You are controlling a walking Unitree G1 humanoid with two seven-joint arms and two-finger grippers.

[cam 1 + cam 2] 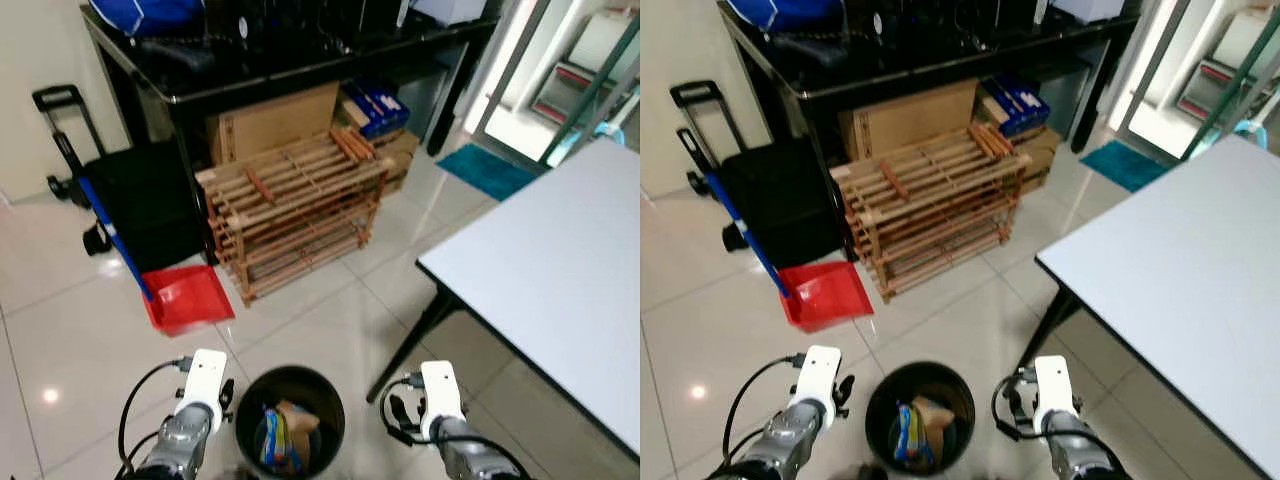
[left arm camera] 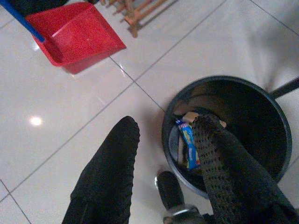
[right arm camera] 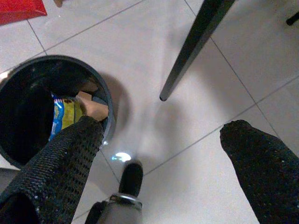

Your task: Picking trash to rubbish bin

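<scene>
Between the two grippers, the black rubbish bin (image 1: pixel 290 418) stands on the pale tiled floor (image 1: pixel 330 320) with the trash (image 1: pixel 272 438) already inside it.

Blue-and-yellow wrapper and a tan scrap lie at the bin's bottom. Left gripper (image 2: pixel 163 154) hovers over the bin's left rim, fingers spread and holding nothing; right gripper (image 3: pixel 163 140) hangs just right of the bin, likewise spread and empty. Beyond the bin sit a red dustpan (image 1: pixel 187 297) and a wooden rack (image 1: pixel 295 210); a white table (image 1: pixel 560 270) stands to the bin's right, its black leg (image 3: pixel 194 46) near the rim.
</scene>
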